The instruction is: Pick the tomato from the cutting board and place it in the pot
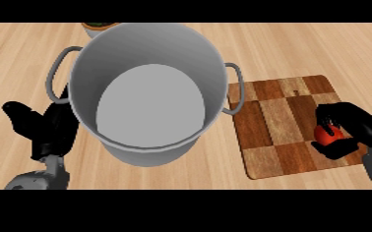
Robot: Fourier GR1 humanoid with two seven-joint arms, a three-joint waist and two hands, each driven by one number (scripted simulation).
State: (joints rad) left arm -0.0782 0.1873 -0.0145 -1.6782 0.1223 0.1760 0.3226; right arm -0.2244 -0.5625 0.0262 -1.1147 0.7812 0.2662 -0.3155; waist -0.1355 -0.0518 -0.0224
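Right hand (347, 128) is curling its fingers round the tomato (327, 136) over the board's (272, 128) right side. Left hand (45, 128) is resting open beside the pot (149, 54), which is standing on the surface (291, 44).

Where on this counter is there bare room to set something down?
Bare wood lies right of the pot beyond the cutting board, and along the front edge below both. It is crowded where the right robot hand grips the tomato.
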